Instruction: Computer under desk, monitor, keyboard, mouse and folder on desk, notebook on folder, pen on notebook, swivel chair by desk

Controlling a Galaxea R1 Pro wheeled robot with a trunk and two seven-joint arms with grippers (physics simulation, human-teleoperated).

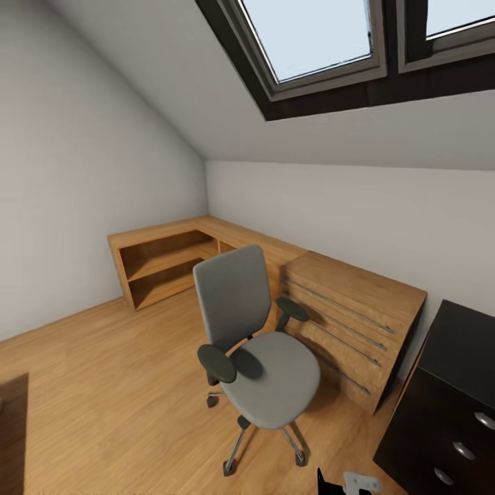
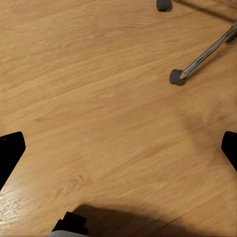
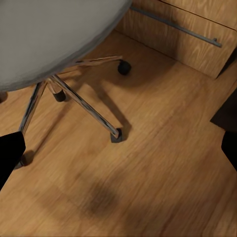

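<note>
Swivel chair (image 1: pixel 258 344) is standing on the wood floor (image 1: pixel 103 385) mid-room, grey seat bare, backrest facing the low wooden shelving (image 1: pixel 172 258) in the corner. It's sitting just beside a wooden drawer unit (image 1: pixel 350 323) with long metal handles, apart from the desk. Desk (image 1: pixel 454 385) is showing at the head view's lower right: black top, black drawer fronts with round silver knobs.

Left gripper (image 2: pixel 118 148) is hanging over bare floor, fingers (image 2: pixel 10 148) spread wide at the picture's edges, nothing between them. A chrome chair leg with its caster (image 2: pixel 177 77) is poking into that view.

Right gripper (image 3: pixel 118 148) is hanging over the floor too, fingers (image 3: pixel 11 148) spread and empty. Its camera is looking under the chair seat at the star base (image 3: pixel 81 101) and casters, with the drawer unit's lower front behind (the dark edge at one side is probably the desk, can't tell for sure).

A skylight (image 1: pixel 316 34) is sitting in the sloped ceiling above.
</note>
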